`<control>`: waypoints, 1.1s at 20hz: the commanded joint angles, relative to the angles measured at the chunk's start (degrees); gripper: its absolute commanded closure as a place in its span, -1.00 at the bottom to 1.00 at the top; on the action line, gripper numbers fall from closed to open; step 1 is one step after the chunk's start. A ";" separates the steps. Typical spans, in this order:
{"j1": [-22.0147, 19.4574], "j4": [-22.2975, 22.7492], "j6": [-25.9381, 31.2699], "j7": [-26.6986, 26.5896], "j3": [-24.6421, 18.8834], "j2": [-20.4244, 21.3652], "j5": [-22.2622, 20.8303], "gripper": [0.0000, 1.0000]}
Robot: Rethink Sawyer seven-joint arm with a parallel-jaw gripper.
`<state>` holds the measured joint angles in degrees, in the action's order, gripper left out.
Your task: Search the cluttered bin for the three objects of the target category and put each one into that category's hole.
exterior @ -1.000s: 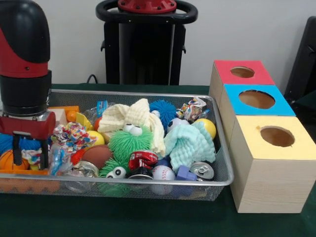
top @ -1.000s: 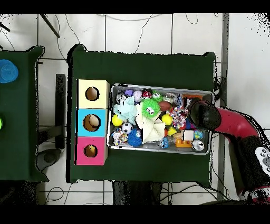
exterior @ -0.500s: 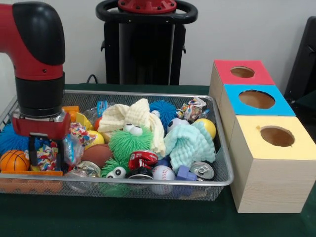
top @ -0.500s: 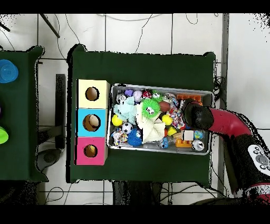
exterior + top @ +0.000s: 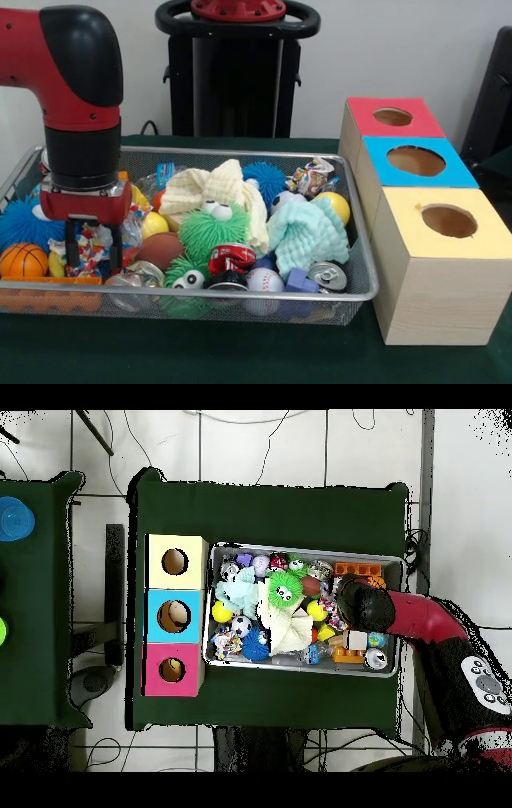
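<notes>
A wire mesh bin (image 5: 356, 293) holds a jumble of toys, cans and cloths. My gripper (image 5: 94, 254) hangs open at its left end in the front view. Its black fingers (image 5: 71, 250) straddle a multi-coloured plastic wrapper (image 5: 94, 240) and reach down to it. Beside it lie a brown football (image 5: 158, 250), a basketball (image 5: 22, 260), a green fuzzy toy with eyes (image 5: 210, 230), a red can (image 5: 230, 258), a baseball (image 5: 264, 282) and a silver can (image 5: 327, 276). In the overhead view the arm's wrist (image 5: 352, 605) hides the gripper.
Three boxes with round holes stand beside the bin: red (image 5: 382, 131), blue (image 5: 452, 170) and yellow (image 5: 416, 240). They show again as red box (image 5: 157, 670), blue box (image 5: 158, 616) and yellow box (image 5: 159, 562). A cream cloth (image 5: 210, 188) and a mint cloth (image 5: 308, 232) cover other items.
The arm has slid from the bin's end toward its middle, rightward in the front view, and now stands over the plastic wrapper. Finger spacing is unchanged.
</notes>
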<state>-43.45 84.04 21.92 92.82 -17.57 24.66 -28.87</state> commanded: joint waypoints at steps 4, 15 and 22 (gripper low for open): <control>0.88 4.89 -2.90 4.88 0.35 -1.66 -1.07 -1.00; -0.22 3.79 -1.74 2.24 -1.09 -2.23 -0.97 1.00; 2.24 9.26 2.31 5.52 0.36 5.36 1.85 1.00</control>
<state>-43.21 84.63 20.72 92.82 -17.28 25.62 -28.85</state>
